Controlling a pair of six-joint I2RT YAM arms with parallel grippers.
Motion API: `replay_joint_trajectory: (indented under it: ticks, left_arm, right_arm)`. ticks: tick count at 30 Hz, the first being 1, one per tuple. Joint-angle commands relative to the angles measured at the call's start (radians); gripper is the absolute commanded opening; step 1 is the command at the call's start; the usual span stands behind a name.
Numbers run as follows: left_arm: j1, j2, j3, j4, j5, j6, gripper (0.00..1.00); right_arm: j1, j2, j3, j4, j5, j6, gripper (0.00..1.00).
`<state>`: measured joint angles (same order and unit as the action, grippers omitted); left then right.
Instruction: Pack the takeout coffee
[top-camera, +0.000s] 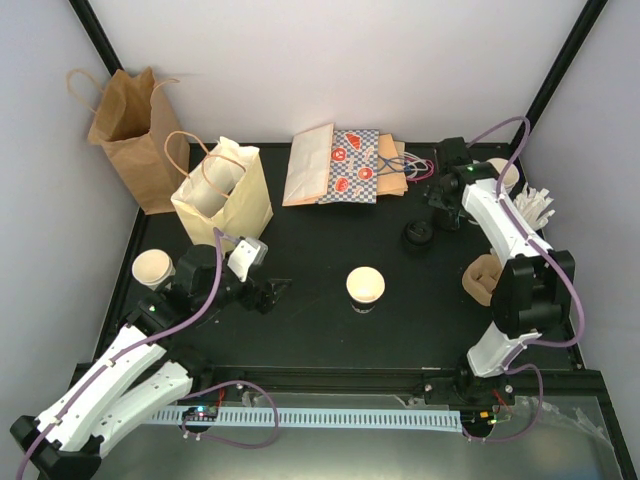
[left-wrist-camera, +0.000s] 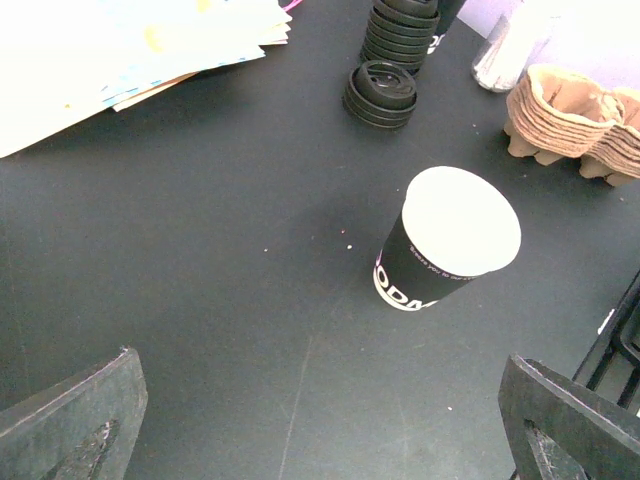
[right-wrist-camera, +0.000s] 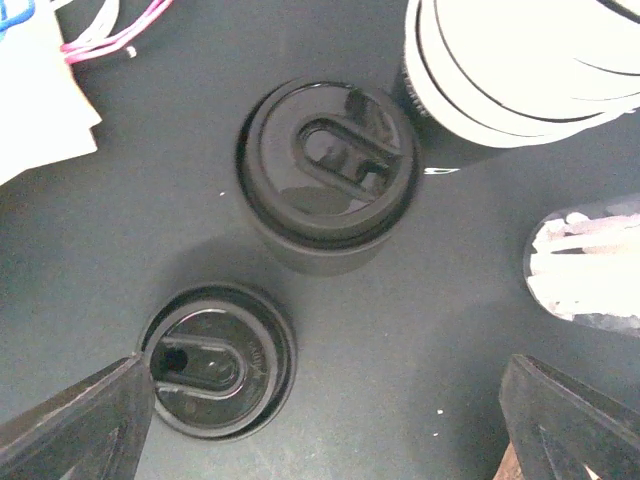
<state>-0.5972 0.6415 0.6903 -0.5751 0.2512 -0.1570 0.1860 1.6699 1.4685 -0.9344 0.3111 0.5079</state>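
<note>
One takeout coffee cup (top-camera: 365, 287), black-walled with a white inside, stands upright and uncovered mid-table. The left wrist view has it ahead and to the right (left-wrist-camera: 450, 245). My left gripper (top-camera: 270, 293) hovers open to its left, well short of it, with nothing between the fingers (left-wrist-camera: 75, 420). A second cup (top-camera: 153, 268) stands by the left arm. More cups are stacked at the far right (right-wrist-camera: 520, 70). My right gripper (top-camera: 440, 205) is open above the black lids, one loose lid (right-wrist-camera: 215, 360) beside its left finger and a lid stack (right-wrist-camera: 328, 170) further ahead.
A cream handled bag (top-camera: 222, 195) stands open at back left with a brown bag (top-camera: 135, 135) behind it. Flat paper bags (top-camera: 345, 165) lie at the back centre. A pulp cup carrier (top-camera: 483, 277) and a holder of white sticks (right-wrist-camera: 590, 265) sit on the right.
</note>
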Motion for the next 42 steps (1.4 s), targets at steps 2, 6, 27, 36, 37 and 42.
replay_joint_trajectory:
  ticks: [2, 6, 27, 36, 37, 42]
  left_arm:
    - [-0.008, 0.003, 0.002, 0.017, -0.012, 0.013, 0.99]
    - [-0.010, 0.001, 0.002, 0.015, -0.012, 0.013, 0.99]
    - [-0.020, -0.006, 0.001, 0.016, -0.011, 0.015, 0.99]
    - [-0.020, -0.003, 0.002, 0.017, -0.008, 0.020, 0.99]
    - [-0.020, -0.002, 0.002, 0.017, -0.008, 0.021, 0.99]
    - [-0.022, -0.002, 0.002, 0.017, -0.009, 0.020, 0.99]
  right_arm:
    - [-0.024, 0.010, -0.006, 0.065, 0.068, 0.146, 0.93]
    - [-0.043, 0.028, -0.028, 0.107, 0.081, 0.224, 0.76]
    - [-0.122, 0.087, -0.082, 0.227, 0.063, 0.471, 0.46]
    - [-0.122, 0.137, -0.082, 0.254, 0.095, 0.470, 0.44]
    - [-0.122, 0.142, -0.081, 0.253, 0.099, 0.475, 0.40]
    - [-0.122, 0.155, -0.088, 0.270, 0.106, 0.475, 0.38]
